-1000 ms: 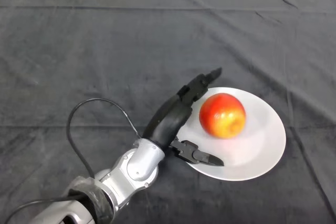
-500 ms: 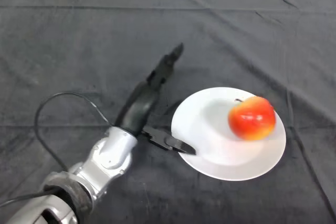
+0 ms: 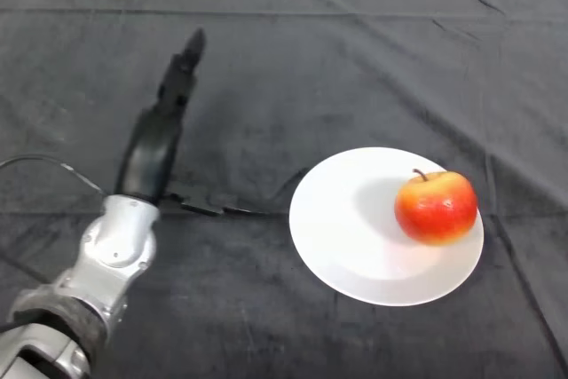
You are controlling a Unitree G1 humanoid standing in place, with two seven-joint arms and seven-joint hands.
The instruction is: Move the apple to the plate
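A red and yellow apple [image 3: 435, 207] sits upright on the right side of a round white plate [image 3: 351, 237] at the right of the table. My left hand [image 3: 153, 153] is open and empty, its fingers straight and pointing away from me, its thumb stretched out to the right. It is well to the left of the plate and touches neither the plate nor the apple.
The table is covered by a dark creased cloth [image 3: 293, 51]. My silver-grey forearm [image 3: 98, 272] comes in from the lower left corner.
My hand has drawn away from the plate to the left, empty. The apple, let go, rolled from the plate's middle to its right side and now stands still there.
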